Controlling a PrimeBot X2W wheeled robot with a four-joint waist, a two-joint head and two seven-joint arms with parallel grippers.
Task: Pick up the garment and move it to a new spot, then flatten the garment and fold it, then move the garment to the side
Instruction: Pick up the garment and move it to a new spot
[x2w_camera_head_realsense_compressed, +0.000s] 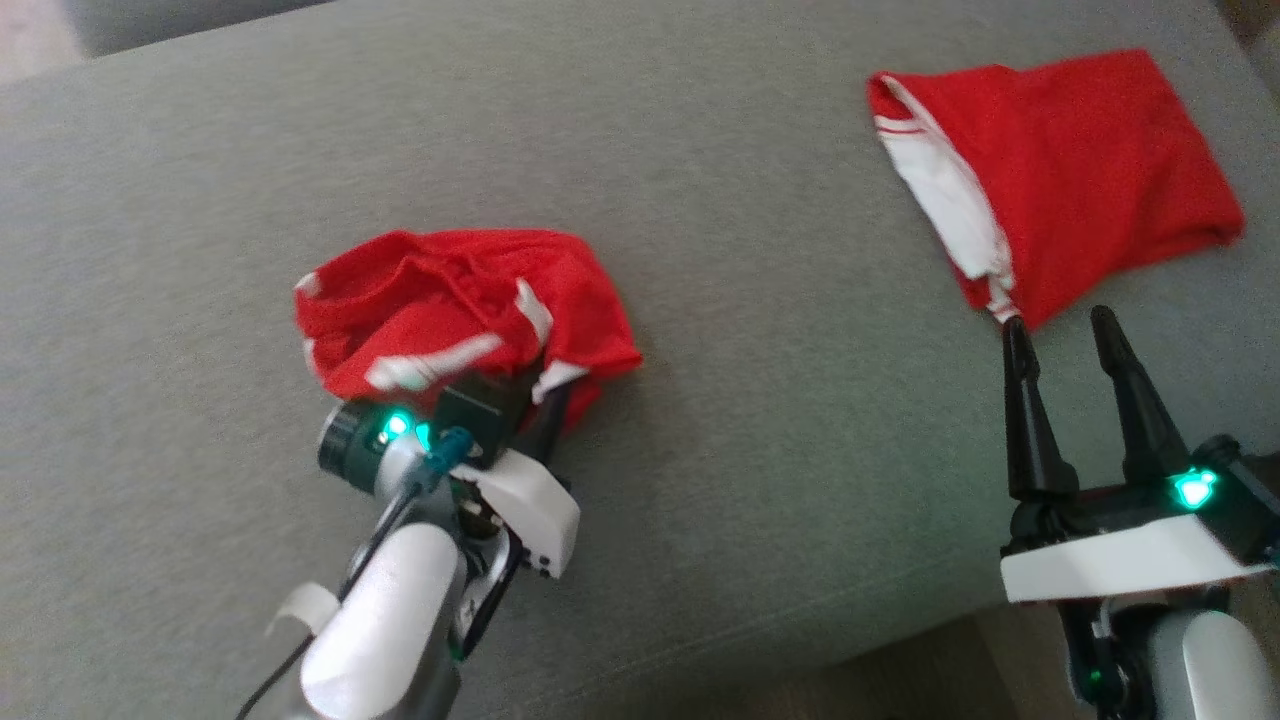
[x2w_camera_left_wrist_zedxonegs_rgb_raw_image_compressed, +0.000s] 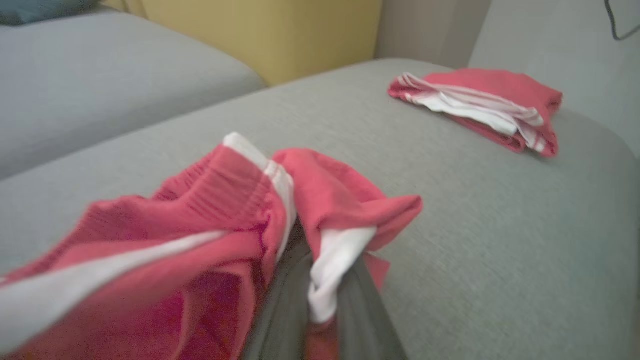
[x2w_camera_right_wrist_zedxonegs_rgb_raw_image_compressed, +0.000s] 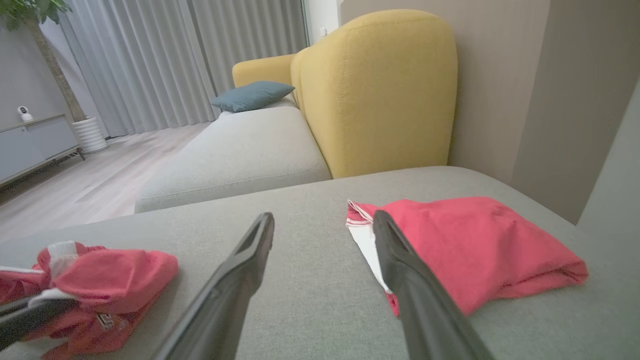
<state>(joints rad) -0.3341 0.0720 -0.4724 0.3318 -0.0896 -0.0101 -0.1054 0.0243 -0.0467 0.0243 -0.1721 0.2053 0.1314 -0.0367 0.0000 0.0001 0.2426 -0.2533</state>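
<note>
A crumpled red garment (x2w_camera_head_realsense_compressed: 460, 300) with white stripes lies left of centre on the grey sofa cushion (x2w_camera_head_realsense_compressed: 780, 450). My left gripper (x2w_camera_head_realsense_compressed: 545, 400) is shut on its near edge, fingertips buried in the cloth. In the left wrist view the garment (x2w_camera_left_wrist_zedxonegs_rgb_raw_image_compressed: 215, 220) bunches over both dark fingers (x2w_camera_left_wrist_zedxonegs_rgb_raw_image_compressed: 280, 315), and a white hem is pinched between them. The garment (x2w_camera_right_wrist_zedxonegs_rgb_raw_image_compressed: 100, 280) also appears at the lower left of the right wrist view. My right gripper (x2w_camera_head_realsense_compressed: 1058, 325) (x2w_camera_right_wrist_zedxonegs_rgb_raw_image_compressed: 322, 220) stands open and holds nothing, just off the cushion.
A second red and white garment (x2w_camera_head_realsense_compressed: 1080, 170) (x2w_camera_left_wrist_zedxonegs_rgb_raw_image_compressed: 480, 105) (x2w_camera_right_wrist_zedxonegs_rgb_raw_image_compressed: 475, 245) lies folded at the far right, its near corner touching or just short of my right gripper's tips. The cushion's front edge (x2w_camera_head_realsense_compressed: 900, 640) runs close below. A yellow sofa backrest stands behind.
</note>
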